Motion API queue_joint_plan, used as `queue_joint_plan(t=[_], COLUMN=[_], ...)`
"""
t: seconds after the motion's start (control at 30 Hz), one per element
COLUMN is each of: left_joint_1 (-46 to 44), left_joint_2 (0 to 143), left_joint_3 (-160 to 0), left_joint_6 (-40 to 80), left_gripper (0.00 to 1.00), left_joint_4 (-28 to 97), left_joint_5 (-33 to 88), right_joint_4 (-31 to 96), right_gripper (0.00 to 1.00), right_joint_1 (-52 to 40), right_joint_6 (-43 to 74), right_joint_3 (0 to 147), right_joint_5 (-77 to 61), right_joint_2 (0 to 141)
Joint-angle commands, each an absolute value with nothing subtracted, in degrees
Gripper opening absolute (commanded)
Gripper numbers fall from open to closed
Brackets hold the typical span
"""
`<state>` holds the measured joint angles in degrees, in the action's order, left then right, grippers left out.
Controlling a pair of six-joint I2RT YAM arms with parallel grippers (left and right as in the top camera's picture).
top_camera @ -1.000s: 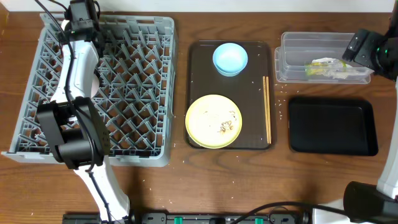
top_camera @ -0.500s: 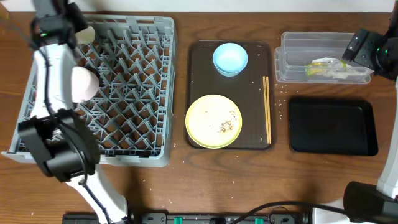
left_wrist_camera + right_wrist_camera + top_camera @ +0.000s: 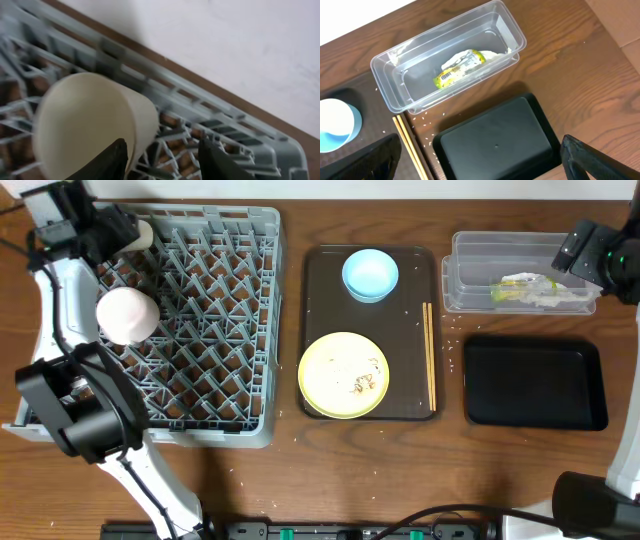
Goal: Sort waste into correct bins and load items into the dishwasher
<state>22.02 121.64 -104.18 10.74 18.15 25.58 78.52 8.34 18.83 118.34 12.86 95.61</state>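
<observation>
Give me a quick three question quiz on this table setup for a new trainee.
1. True or false: the snack wrapper lies in the clear tub.
2. What lies along the right edge of the brown tray?
3. The white bowl sits in: A the clear tub, B the brown tray, C the dish rack.
Key: 1 true; 2 the chopsticks; 3 C.

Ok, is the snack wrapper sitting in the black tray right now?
No, the snack wrapper lies inside the clear tub, not in the black tray beside it.
</observation>
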Motion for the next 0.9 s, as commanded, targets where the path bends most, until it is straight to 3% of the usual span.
queue_joint_plan(t=[0.0, 0.3, 0.5, 0.87], left_joint_1=[21.19, 21.08, 21.08, 21.52], left_joint_2=[123.26, 124.11, 124.14, 124.14], left_joint_3=[-104.79, -104.79, -104.79, -104.79], left_joint_6=[11.49, 11.49, 11.49, 11.53], left_gripper=[0.48, 0.41, 0.27, 0.20], left_joint_4=[18.98, 22.61, 27.92, 26.94], left_joint_5=[28.49, 25.87, 14.83, 12.78], right_joint_4=[78.54, 79.11, 79.33, 80.62], right_gripper=[0.99, 0.99, 0.99, 0.99], right_joint_1=[8.25, 8.29, 8.29, 8.29], right_joint_6=[17.23, 14.04, 14.06, 14.06], right_joint_3=[118.39, 118.39, 118.39, 118.39], right_joint_5=[13.47, 13.52, 13.50, 13.50], right_joint_2=[95.74, 95.74, 95.74, 95.74])
